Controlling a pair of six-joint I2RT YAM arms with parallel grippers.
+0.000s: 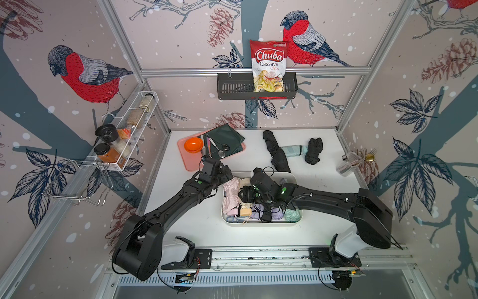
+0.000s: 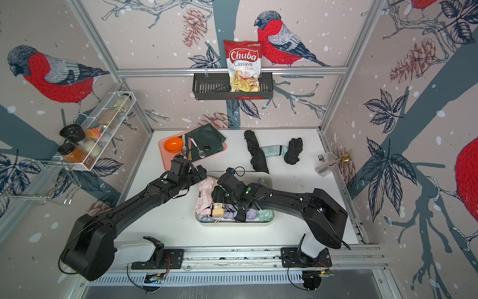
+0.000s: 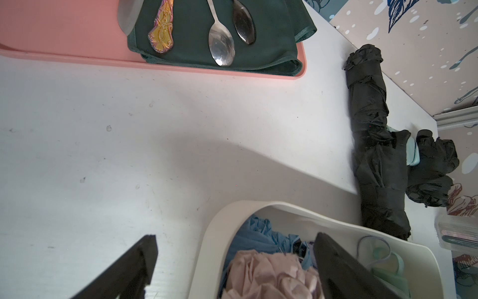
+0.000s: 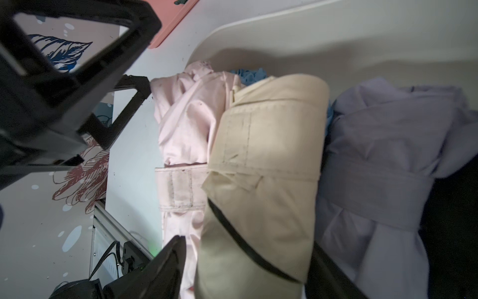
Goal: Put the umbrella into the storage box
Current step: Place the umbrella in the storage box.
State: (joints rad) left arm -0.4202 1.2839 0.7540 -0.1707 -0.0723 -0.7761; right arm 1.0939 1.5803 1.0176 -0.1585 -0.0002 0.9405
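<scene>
While the right end effector (image 4: pixel 248 240) hangs over the storage box (image 1: pixel 261 224) at the middle of both top views, its fingers stand apart on either side of a folded beige umbrella (image 4: pixel 263 160). A strip of pink cloth shows between one finger and the beige roll, so I judge the hold loose, not pinching. The beige umbrella lies inside the box, touching a pink umbrella (image 4: pixel 181 129) on one side and just beside a lilac umbrella (image 4: pixel 388 155) on the other.

The left end effector (image 3: pixel 236 235) is spread wide and empty, straddling the box's upper-left corner.

Three more folded umbrellas lie on the tabletop (image 1: pixel 194 220) outside the box, above and to the right of it in both top views: a long black umbrella (image 1: pixel 276 152), a mint umbrella (image 1: pixel 293 150) and a short black umbrella (image 1: pixel 314 151). The long black umbrella is nearest, with its lower end just beside the box's far rim and its long axis running up and slightly left from there. It lies up and right of the right end effector, which looks to be the nearer one. A grasp would likely have to close across that axis.
</scene>
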